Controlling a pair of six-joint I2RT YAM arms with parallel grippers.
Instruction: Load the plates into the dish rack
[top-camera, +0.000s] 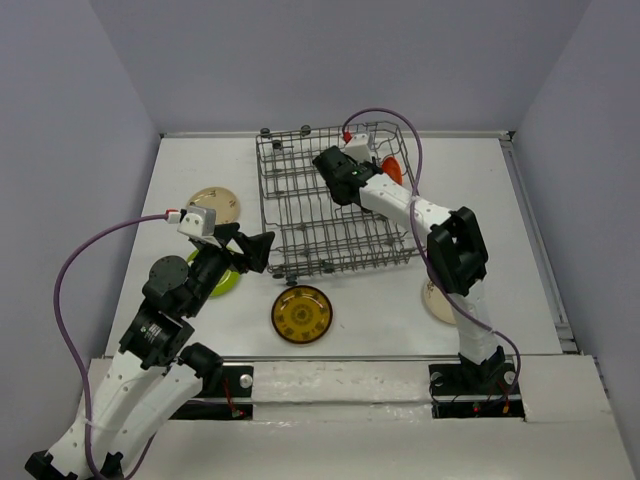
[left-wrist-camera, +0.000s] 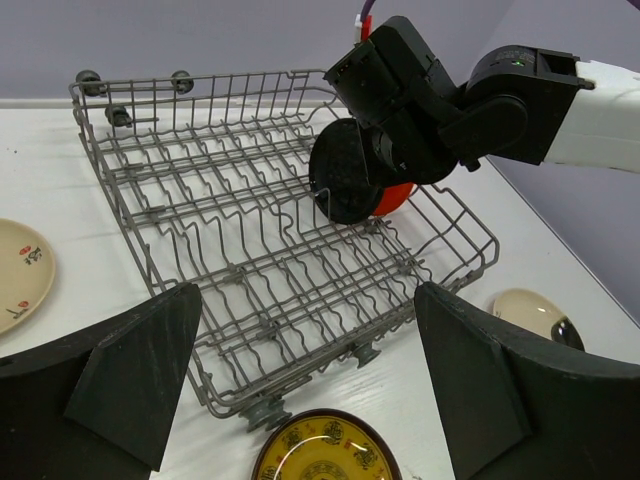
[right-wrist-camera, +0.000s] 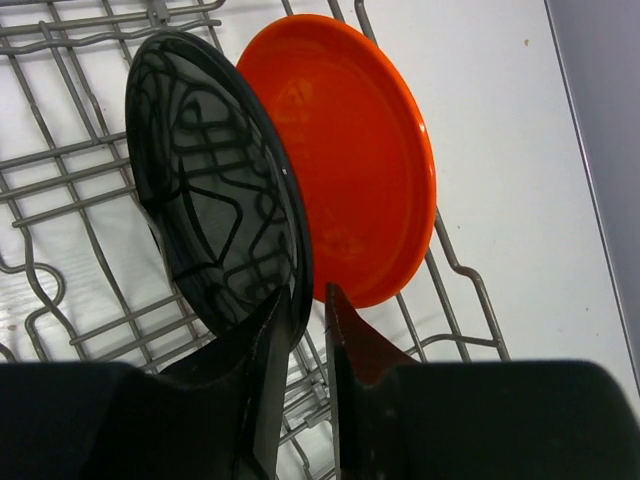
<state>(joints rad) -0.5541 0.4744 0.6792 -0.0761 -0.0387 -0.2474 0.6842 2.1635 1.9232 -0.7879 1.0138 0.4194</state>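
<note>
Top view, my read: dish rack (top-camera: 264, 195) sits at table centre toward 12 o'clock, skewed to the table edges; R gripper (right-wrist-camera: 307, 296) is inside it, at the rack's 1 o'clock area; its fingers (right-wrist-camera: 262, 350) stand narrow, w/ the lower rim of the black plate (right-wrist-camera: 215, 190) right at their tips; a thin slit of light shows beside the rim in the R wrist view, so I cannot tell whether the plate is clamped or loose; black plate stands on edge among the tines, slightly tilted; orange plate (right-wrist-camera: 350, 160) stands on edge just behind it, next to the rack's 2 o'clock side wall; the two faces are close, contact not discernible. L gripper (top-camera: 262, 250) hovers just outside the rack's 8 o'clock corner, aimed at the rack; fingers (left-wrist-camera: 140, 370) spread wide, nothing between them. Other plates lie flat on the table (top-camera: 520, 200): lime green plate (top-camera: 228, 284) at the rack's 8 o'clock, partly under the L arm; brown plate (top-camera: 302, 313) w/ yellow pattern at 6 o'clock, just off the rack's near edge; cream plate w/ brown marks (top-camera: 213, 205) at 9 o'clock, near the rack's side; cream plate w/ black patch (left-wrist-camera: 530, 312) at 4 o'clock, partly hidden by the R arm in top view.
</note>
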